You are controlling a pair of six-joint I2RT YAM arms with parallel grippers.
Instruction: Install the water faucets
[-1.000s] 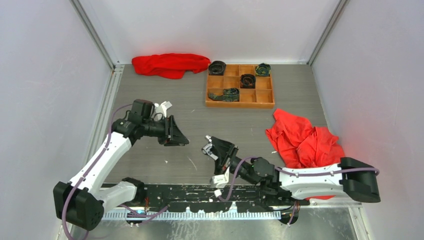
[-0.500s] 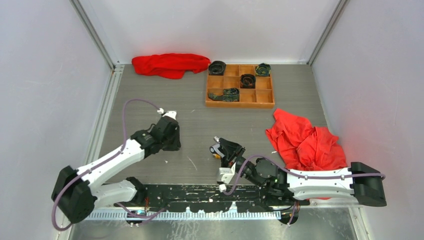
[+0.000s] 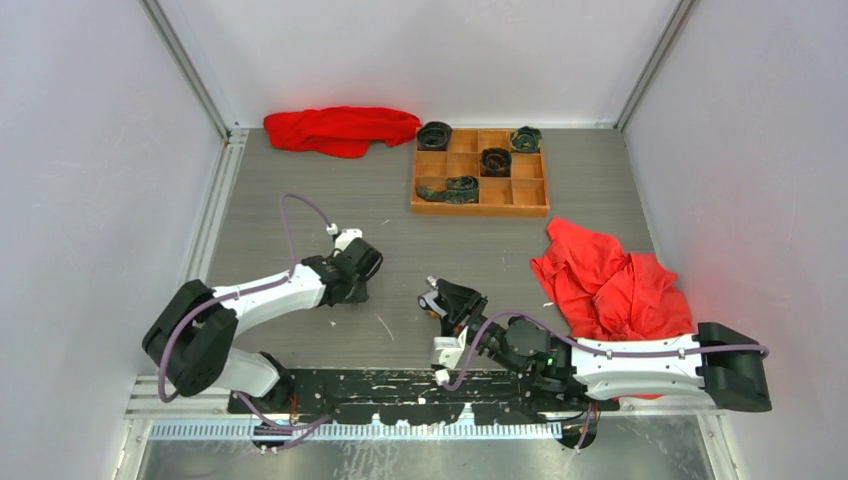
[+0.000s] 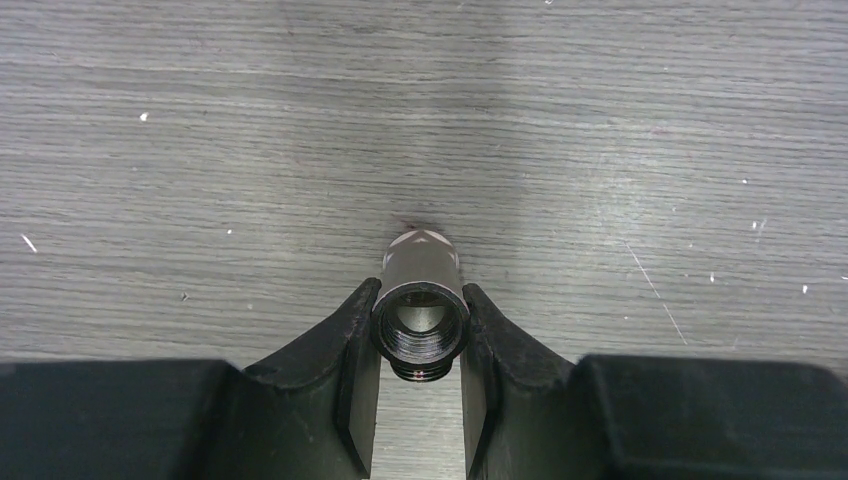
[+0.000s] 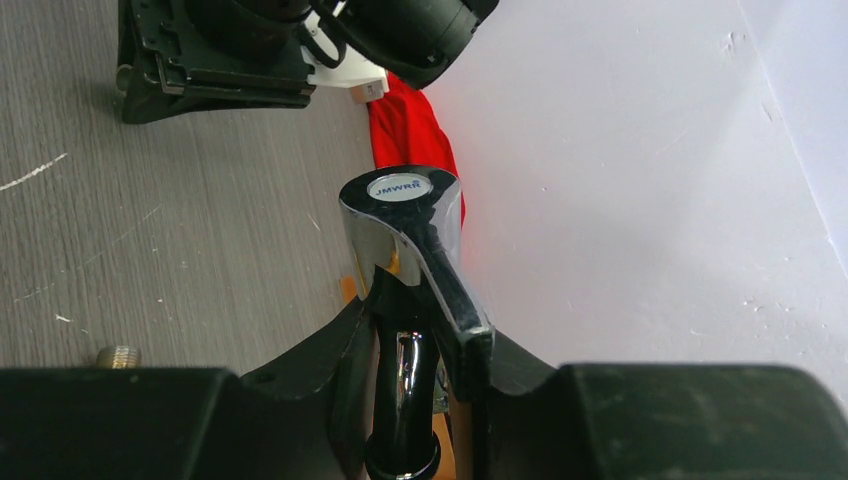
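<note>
My right gripper [image 5: 425, 330] is shut on the shiny silver water faucet [image 5: 400, 215]. Its handle cap faces the camera and its dark spout runs back between the fingers. From above, the right gripper [image 3: 438, 300] is raised over the table's middle front. A sliver of orange [image 5: 347, 288] shows behind the faucet; I cannot tell what it is. My left gripper [image 4: 420, 300] is shut on a grey threaded metal tube [image 4: 421, 265], open end toward the camera, far end at the table. In the top view the left gripper [image 3: 348, 288] is left of the right one.
A small brass threaded piece [image 5: 118, 355] of the held faucet shows near the right gripper. A wooden tray [image 3: 480, 207] with dark rolled items stands at the back. One red cloth [image 3: 340, 128] lies at the back left, another [image 3: 610, 285] at the right.
The left arm has swung down and toward the middle, bringing its gripper low to the table. The right gripper shifted slightly right early on, then stayed put.
</note>
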